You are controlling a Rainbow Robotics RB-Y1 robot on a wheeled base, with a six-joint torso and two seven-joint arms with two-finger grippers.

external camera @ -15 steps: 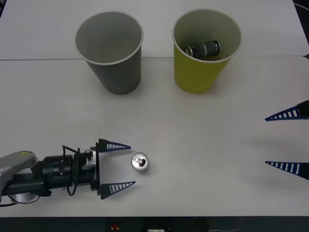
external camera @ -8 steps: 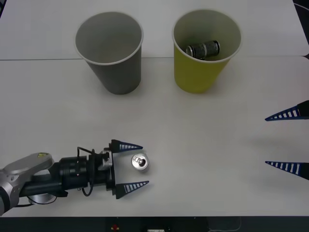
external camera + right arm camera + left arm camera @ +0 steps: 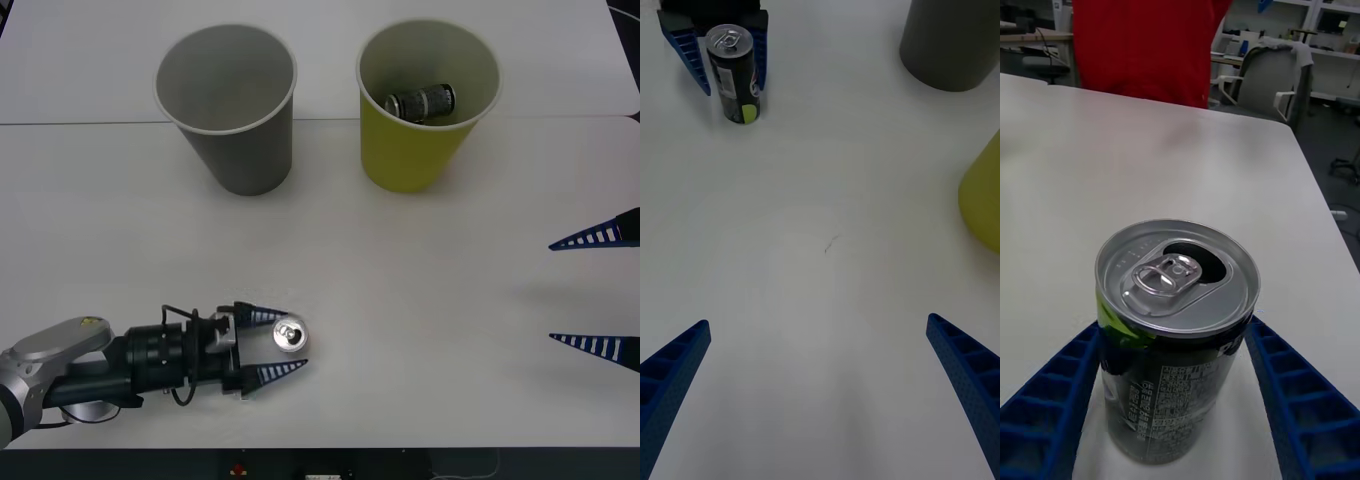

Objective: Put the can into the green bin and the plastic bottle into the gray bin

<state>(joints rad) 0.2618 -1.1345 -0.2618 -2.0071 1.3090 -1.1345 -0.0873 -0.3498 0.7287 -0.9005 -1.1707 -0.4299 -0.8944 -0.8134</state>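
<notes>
Left gripper (image 3: 272, 346) fingers closing on upright can (image 3: 290, 336), well in front of the gray bin (image 3: 228, 105); next lift toward green bin (image 3: 425, 100); right gripper (image 3: 592, 291) idle, fingers apart

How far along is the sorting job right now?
One can already lies inside the green bin. The left end effector has its fingers on either side of the upright can on the table, not yet lifted. The gray bin looks empty. The right end effector waits open at the table's right.
</notes>
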